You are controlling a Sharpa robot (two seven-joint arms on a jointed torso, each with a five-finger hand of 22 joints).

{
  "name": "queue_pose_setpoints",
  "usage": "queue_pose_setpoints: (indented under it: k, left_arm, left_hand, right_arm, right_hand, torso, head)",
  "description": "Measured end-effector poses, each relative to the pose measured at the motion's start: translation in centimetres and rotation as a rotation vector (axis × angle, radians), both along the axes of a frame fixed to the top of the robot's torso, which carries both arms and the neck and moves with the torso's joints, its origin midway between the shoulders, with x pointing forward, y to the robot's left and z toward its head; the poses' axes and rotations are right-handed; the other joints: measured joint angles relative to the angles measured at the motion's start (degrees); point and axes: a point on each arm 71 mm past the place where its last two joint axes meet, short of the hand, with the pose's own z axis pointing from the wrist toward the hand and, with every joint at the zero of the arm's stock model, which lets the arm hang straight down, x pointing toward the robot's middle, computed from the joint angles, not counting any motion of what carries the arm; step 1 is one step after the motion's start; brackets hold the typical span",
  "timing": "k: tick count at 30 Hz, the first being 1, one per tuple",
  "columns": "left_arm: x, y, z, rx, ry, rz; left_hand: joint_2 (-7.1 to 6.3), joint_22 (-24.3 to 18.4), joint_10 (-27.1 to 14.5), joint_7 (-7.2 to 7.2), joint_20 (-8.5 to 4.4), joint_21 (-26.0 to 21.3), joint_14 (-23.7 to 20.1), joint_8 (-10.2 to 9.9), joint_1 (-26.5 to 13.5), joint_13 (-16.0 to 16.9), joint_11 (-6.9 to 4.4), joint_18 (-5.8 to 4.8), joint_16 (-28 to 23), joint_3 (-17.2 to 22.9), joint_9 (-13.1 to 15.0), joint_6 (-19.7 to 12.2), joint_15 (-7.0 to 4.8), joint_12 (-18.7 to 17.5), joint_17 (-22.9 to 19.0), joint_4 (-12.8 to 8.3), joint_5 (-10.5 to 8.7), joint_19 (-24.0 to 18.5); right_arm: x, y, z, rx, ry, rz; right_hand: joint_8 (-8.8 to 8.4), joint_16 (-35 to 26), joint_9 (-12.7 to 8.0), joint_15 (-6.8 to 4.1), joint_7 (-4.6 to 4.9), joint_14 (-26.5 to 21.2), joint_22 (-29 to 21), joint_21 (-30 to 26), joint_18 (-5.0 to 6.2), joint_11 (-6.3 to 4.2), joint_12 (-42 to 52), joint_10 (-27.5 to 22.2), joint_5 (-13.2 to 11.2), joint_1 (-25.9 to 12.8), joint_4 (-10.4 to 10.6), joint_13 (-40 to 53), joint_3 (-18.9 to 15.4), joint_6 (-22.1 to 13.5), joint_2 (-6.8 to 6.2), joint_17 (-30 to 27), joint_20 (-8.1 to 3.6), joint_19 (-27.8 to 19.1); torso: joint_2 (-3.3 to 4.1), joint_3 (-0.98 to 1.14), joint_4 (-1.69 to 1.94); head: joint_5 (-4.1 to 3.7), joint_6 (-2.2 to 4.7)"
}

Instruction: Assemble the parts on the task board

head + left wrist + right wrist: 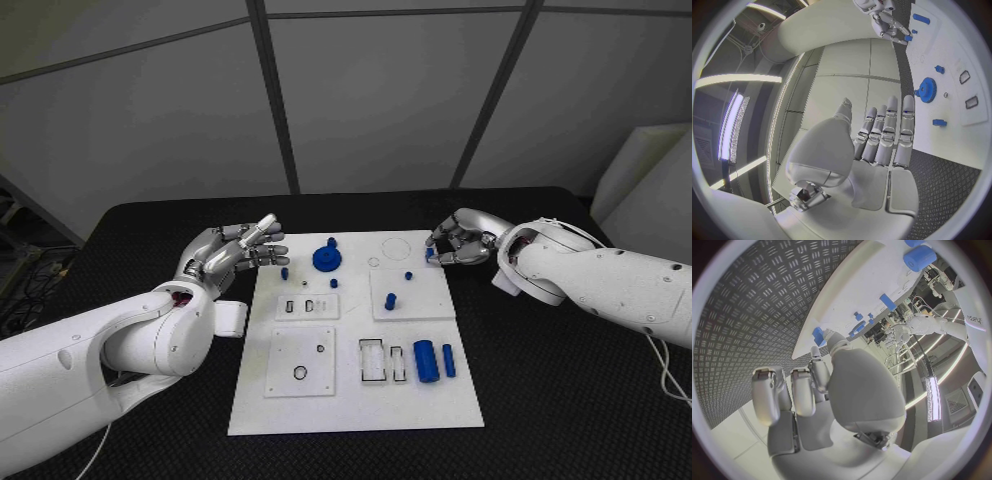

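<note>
On the near half of the white board (353, 400) lie a thick blue cylinder (426, 361) and a thin blue rod (449, 360), just beside an empty slot; both look light, stiff and smooth, likely to roll, so I would pinch each across its middle. Farther up the board stands a blue gear (327, 258) with small blue pegs (333, 283) near it, best lifted by the rim. At the board's far right corner the right hand (459, 240) pinches a small blue part (818, 334) in its fingers (820, 374), while the left hand (238, 250) hovers past the far left edge, fingers straight and apart, holding nothing, with bare black table (577, 400) all round the board for moving.
</note>
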Motion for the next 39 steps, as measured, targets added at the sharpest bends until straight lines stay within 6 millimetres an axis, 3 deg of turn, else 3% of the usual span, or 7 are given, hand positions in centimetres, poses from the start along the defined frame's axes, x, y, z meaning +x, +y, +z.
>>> queue_pose_setpoints:
  k: [27, 31, 33, 36, 39]
  left_arm:
    - [0.06, 0.09, -0.07, 0.002, 0.002, 0.003]
    - [0.06, 0.09, -0.07, 0.002, 0.003, 0.003]
    - [0.06, 0.10, -0.08, 0.002, 0.003, 0.003]
    - [0.06, 0.10, -0.08, 0.002, 0.003, 0.003]
    - [0.07, 0.08, -0.09, 0.002, 0.003, 0.003]
  left_hand:
    - [0.00, 0.0, 0.0, 0.00, 0.00, 0.0, -0.2, 0.0, 0.0, 0.0, 0.00, 0.00, -0.4, 0.0, 0.0, 0.0, 0.21, 0.0, 0.1, 0.0, 0.00, 0.0]
    - [0.00, 0.0, 0.0, 0.00, 0.00, 0.0, -0.2, 0.0, 0.0, 0.0, 0.00, 0.01, -0.4, 0.0, 0.0, 0.0, 0.21, 0.0, 0.1, 0.0, 0.00, 0.0]
    - [0.00, 0.0, 0.0, 0.00, 0.00, 0.0, -0.2, 0.0, 0.0, 0.0, 0.00, 0.00, -0.4, 0.0, 0.0, 0.0, 0.21, 0.0, 0.1, 0.0, 0.00, 0.0]
    - [0.00, 0.0, 0.0, 0.00, 0.00, 0.0, -0.2, 0.0, 0.0, 0.0, 0.00, 0.00, -0.4, 0.0, 0.0, 0.0, 0.21, 0.0, 0.1, 0.0, 0.00, 0.0]
    - [0.00, 0.0, 0.0, 0.00, 0.00, 0.0, -0.2, 0.0, 0.0, 0.0, 0.00, 0.01, -0.4, 0.0, 0.0, 0.0, 0.21, 0.0, 0.1, 0.0, 0.00, 0.0]
  right_arm:
    - [0.06, 0.17, -0.53, -0.004, 0.019, 0.003]
    - [0.08, 0.14, -0.53, -0.004, 0.018, 0.001]
    - [0.09, 0.14, -0.53, -0.004, 0.016, 0.000]
    - [0.10, 0.14, -0.49, -0.003, 0.011, -0.002]
    - [0.07, 0.24, -0.41, 0.001, 0.001, -0.003]
  right_hand:
    - [0.91, 0.0, 0.0, 0.00, -0.48, 0.0, 0.0, 0.0, 0.00, -0.40, 0.2, 0.4, 0.0, 0.6, -0.6, 0.1, 0.3, 2.8, 1.65, 0.0, 0.00, 0.0]
    - [1.29, 0.0, 0.1, -0.44, -0.91, 0.0, 0.0, 0.0, 0.00, -0.53, 0.2, 0.5, 0.0, 0.8, -0.7, 0.1, 1.0, 3.7, 2.92, 0.0, -0.03, 0.0]
    - [1.51, 0.0, 0.1, -0.44, -1.02, 0.0, 0.0, 0.0, 0.01, -0.74, 0.3, 0.7, -0.8, 1.1, -0.8, 0.2, 1.7, 4.3, 3.59, 0.0, -0.21, -0.2]
    - [1.71, 0.0, 0.0, -0.97, -1.39, -0.1, 0.0, 0.0, 0.01, -1.03, 0.5, 1.0, -4.5, 1.7, -1.4, 0.3, 3.0, 5.1, 4.62, 0.0, -0.66, -0.2]
    - [1.94, 0.0, 0.0, -1.05, -1.42, 0.0, 0.0, 0.0, 0.01, -1.22, 0.5, 1.2, -5.5, 2.2, -1.8, 0.3, 4.1, 5.3, 5.37, 0.0, -0.73, -0.1]
  torso:
    - [-0.04, 0.01, -0.01]
    - [-0.04, 0.01, -0.01]
    - [-0.04, 0.00, -0.01]
    - [-0.04, 0.01, -0.01]
    - [-0.05, 0.01, -0.01]
  head:
    - [0.15, -0.47]
    - [0.12, -0.52]
    - [0.12, -0.52]
    - [0.11, -0.52]
    - [0.11, -0.54]
